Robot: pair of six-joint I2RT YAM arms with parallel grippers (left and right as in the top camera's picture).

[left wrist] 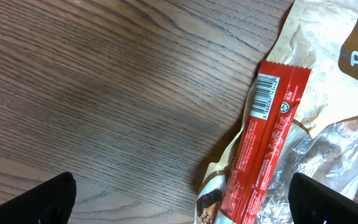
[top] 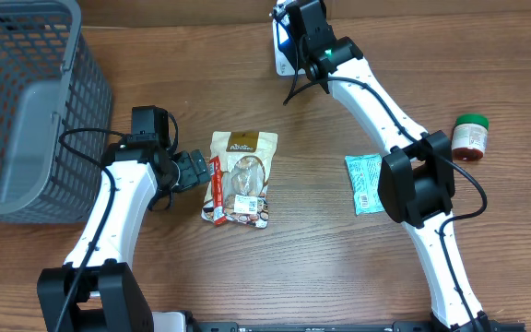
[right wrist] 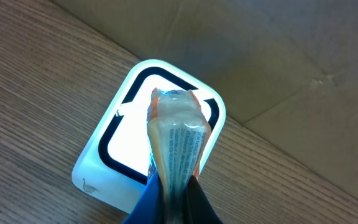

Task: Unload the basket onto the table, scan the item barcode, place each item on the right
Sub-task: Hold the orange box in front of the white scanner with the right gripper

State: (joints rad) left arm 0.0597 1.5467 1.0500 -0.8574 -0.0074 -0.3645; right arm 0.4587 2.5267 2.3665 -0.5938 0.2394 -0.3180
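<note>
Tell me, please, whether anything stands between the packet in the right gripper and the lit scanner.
Nothing visible does: the right gripper holds the packet directly over the lit scanner, and the right wrist view shows nothing between them.

Right gripper (right wrist: 171, 198): pinched tight on the packet's near end.
Packet (right wrist: 176, 140): thin and clear with an orange seam, edge-on, extending ahead of the fingertips.
Scanner (right wrist: 118, 149): glowing white pad with a black rounded outline, just beyond the packet.
</note>
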